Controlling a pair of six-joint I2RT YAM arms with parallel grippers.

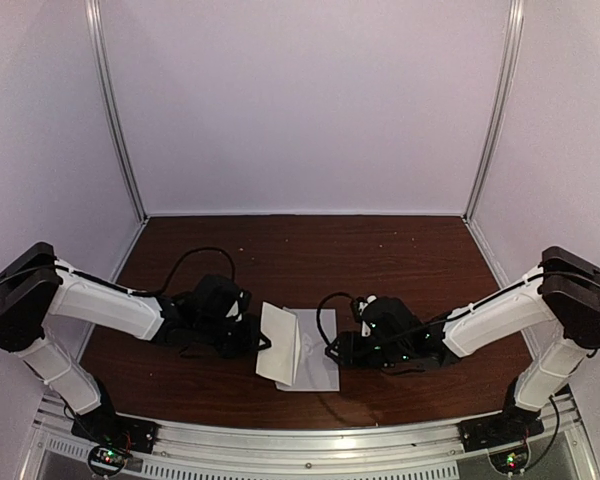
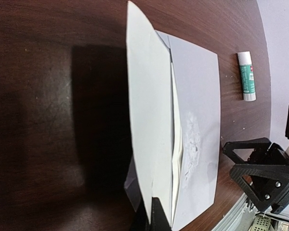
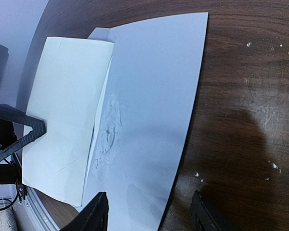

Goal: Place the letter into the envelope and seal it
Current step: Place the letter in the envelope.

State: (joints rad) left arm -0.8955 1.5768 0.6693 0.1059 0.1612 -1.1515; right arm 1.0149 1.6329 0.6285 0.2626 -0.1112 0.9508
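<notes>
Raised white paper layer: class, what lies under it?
Under the raised white paper layer, thin paper edges show, stacked on the flat pale paper sheet. How far they reach beneath, and what they belong to, is covered.

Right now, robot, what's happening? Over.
Left gripper shut on the letter, one fold raised. Right gripper open at its edge. Glue stick aside, nothing blocking.

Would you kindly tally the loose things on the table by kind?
Paper pieces: 2 (raised white sheet, flat greyer sheet)
Glue stick: 1
Total: 3
</notes>
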